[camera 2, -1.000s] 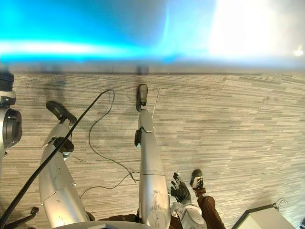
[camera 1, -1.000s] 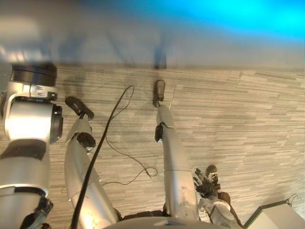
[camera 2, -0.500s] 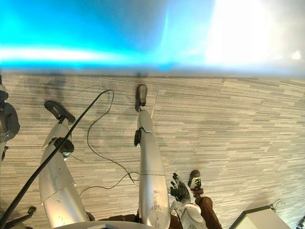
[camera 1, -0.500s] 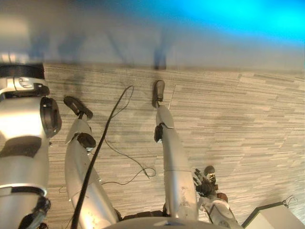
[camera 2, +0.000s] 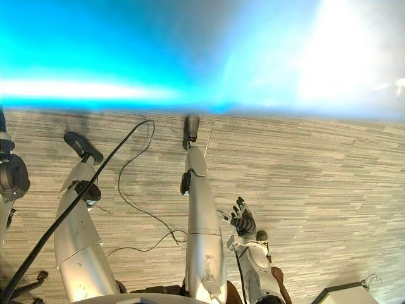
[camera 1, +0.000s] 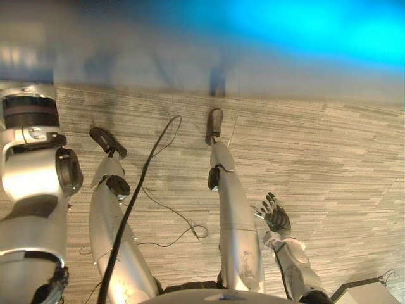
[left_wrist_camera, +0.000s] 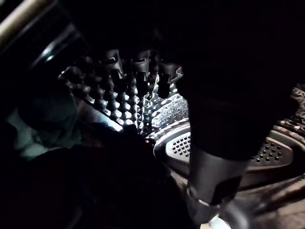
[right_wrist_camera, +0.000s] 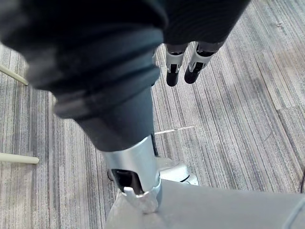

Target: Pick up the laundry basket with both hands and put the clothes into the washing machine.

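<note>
Both hands empty: your left hand [left_wrist_camera: 141, 70] sitting inside washing machine drum [left_wrist_camera: 271, 150], fingers relaxed, pale garment [left_wrist_camera: 35, 129] lying just beside; your right hand [camera 1: 274, 215] hanging spread-open over floor [camera 1: 342, 164]. Loading step seemingly finishing; next move calling for easing left arm out.

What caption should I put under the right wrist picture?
The right robot hand, fingers straight, hangs over grey striped carpet.

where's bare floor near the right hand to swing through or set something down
The carpet on the right of the open right hand is bare as far as the pale box in the near right corner. It is crowded inside the washer drum, where the left hand sits close to the clothes.
</note>
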You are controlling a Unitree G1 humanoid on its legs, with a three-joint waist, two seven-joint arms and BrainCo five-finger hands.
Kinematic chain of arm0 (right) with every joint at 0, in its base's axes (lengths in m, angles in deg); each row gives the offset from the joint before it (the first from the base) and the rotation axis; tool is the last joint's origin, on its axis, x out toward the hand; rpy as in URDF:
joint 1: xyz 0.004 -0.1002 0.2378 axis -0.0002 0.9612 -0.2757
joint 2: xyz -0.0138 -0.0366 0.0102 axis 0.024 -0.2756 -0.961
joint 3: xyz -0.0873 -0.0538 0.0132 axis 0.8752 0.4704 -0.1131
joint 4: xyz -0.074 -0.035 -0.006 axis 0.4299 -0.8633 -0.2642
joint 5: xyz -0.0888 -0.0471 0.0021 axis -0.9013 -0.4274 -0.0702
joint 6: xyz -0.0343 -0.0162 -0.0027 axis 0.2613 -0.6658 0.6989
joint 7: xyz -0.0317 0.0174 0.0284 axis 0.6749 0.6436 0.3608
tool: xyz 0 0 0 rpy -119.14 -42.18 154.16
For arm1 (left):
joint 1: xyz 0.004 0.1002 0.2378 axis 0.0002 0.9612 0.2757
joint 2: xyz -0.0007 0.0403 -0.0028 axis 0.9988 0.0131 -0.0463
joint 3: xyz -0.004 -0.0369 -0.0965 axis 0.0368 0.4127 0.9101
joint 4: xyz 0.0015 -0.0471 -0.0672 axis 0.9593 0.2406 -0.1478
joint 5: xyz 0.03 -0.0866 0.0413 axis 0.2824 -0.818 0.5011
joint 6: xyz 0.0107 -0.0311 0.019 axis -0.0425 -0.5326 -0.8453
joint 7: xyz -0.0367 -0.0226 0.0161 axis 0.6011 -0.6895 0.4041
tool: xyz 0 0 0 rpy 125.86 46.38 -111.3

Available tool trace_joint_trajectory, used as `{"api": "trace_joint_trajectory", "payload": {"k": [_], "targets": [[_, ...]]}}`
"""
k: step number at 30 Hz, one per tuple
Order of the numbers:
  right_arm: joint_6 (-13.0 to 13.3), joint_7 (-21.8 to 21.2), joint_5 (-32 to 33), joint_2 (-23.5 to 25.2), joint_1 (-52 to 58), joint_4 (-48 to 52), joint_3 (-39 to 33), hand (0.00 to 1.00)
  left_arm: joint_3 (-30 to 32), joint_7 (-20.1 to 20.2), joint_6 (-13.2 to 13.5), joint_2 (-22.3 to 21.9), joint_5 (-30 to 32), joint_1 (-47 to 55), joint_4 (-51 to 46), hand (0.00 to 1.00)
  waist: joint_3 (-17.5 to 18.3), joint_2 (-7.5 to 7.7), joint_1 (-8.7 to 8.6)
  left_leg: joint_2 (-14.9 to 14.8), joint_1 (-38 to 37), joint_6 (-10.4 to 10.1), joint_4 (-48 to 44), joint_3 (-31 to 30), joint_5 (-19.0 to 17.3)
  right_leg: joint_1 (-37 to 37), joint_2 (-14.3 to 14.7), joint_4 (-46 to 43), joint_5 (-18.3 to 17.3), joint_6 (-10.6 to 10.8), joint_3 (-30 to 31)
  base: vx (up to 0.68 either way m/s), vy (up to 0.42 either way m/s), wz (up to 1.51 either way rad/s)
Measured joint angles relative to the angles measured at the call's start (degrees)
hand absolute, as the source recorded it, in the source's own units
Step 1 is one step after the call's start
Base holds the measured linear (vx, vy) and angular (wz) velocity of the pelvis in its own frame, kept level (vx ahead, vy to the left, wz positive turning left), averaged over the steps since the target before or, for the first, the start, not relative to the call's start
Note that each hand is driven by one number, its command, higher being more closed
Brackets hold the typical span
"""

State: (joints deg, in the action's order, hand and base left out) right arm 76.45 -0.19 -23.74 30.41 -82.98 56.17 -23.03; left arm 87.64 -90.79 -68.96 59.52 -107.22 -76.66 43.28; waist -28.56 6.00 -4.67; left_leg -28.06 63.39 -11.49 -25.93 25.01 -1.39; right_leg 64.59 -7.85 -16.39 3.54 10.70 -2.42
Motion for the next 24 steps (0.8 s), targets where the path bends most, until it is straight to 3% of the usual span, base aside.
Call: {"api": "trace_joint_trajectory", "payload": {"k": [7, 14, 17, 20, 24], "targets": [[0.0, 0.0, 0.0, 0.0, 0.0, 0.2, -0.1, 0.00, -4.5, -0.9, 0.8, 0.4, 4.4, 6.1, -13.0, 0.00, -0.1, -0.21, 0.42, 0.1, 0.2, -0.2, -0.7, -0.7, 0.1, 0.4, -0.2, -1.6, 0.4, -0.6, 0.0, -0.03, -0.028, 0.02], [0.4, 0.0, 0.0, 0.6, 0.0, 3.1, -1.7, 0.00, -5.3, -0.9, 1.8, 0.3, 11.5, 25.7, -27.7, 0.00, -0.3, -0.65, 1.41, 0.3, 0.6, 0.0, -2.1, -2.1, 0.2, 0.8, -0.2, -3.2, 0.7, -1.0, 0.2, -0.02, -0.026, -0.02], [0.7, -0.1, 0.2, 1.0, -0.4, 4.5, -1.8, 0.00, -3.7, -0.7, 1.9, -4.3, 13.2, 33.9, -30.1, 0.00, -0.7, -1.23, 1.99, 0.5, 0.5, 0.1, -2.6, -3.0, 0.3, 0.8, -0.3, -4.1, 1.0, -1.4, 0.2, -0.03, -0.038, 0.02], [1.2, -0.6, 0.8, 3.3, -1.6, 6.4, -2.0, 0.00, -3.5, -0.7, 2.0, -11.9, 13.3, 41.6, -33.2, 0.00, -1.0, -1.65, 3.51, 0.7, 0.0, 1.7, -3.2, -3.5, 1.6, 1.3, -0.6, -6.3, 1.5, -2.0, 0.2, -0.02, -0.032, -0.04], [1.4, -0.5, 0.2, 3.2, -2.3, 6.2, -3.3, 0.00, -8.1, -0.8, 2.1, -23.0, 14.5, 49.3, -34.5, 0.00, -1.5, -2.39, 4.53, 1.7, -0.8, 3.8, -3.9, -5.7, 4.2, 0.6, -1.0, -9.0, 1.5, -2.2, -0.1, 0.00, -0.013, 0.06]]}}
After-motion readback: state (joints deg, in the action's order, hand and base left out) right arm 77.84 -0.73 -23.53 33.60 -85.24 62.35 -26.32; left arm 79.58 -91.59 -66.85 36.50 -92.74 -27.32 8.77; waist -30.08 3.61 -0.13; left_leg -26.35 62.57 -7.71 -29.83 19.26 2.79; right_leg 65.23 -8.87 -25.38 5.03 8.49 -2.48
